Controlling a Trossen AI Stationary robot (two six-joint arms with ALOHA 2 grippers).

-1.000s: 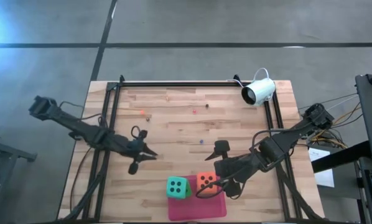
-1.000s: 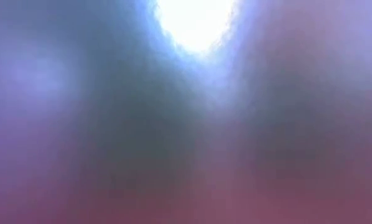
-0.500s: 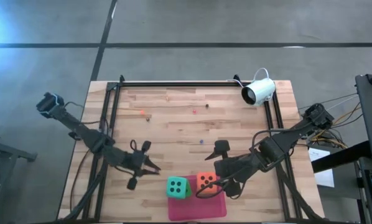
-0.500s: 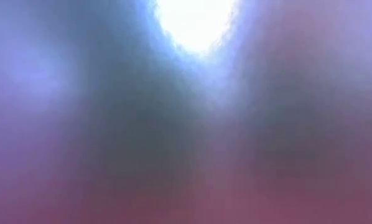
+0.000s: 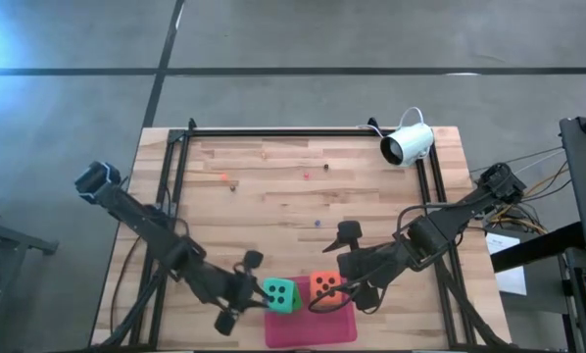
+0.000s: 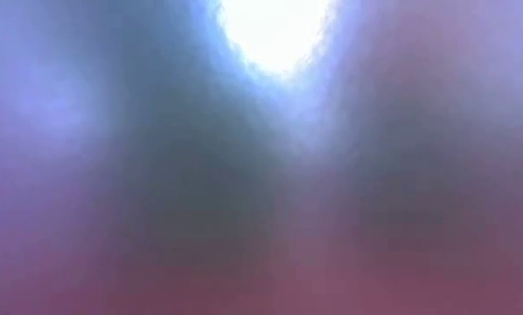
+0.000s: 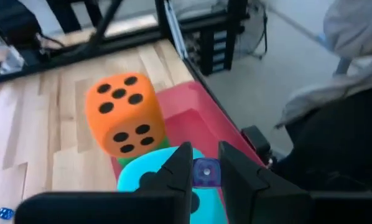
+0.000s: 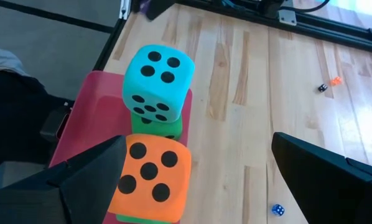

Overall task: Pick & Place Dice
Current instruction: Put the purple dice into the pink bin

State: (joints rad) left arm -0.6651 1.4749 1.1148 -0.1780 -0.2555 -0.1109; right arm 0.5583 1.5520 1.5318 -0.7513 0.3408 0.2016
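On the pink mat at the table's near edge, a teal die sits on top of a green die. An orange-red die sits on a second green die. My left gripper stands just left of the teal die, shut on a tiny purple die. My right gripper is wide open to the right of the orange-red die; I cannot tell whether one finger touches it. The low view is a blur. My left gripper pinches the tiny purple die between its two fingertips, at their free ends. The fingers slant down from the table's left. The die is lifted clear, close to the teal die's top.
A white camera stands at the far right corner. Tiny dice and beads lie scattered on the wood, one blue and others orange and black. Black frame rails run along the table's sides. A person sits beyond the near edge.
My left gripper has travelled from the table's left middle toward the near edge and to the right, ending beside the teal die.
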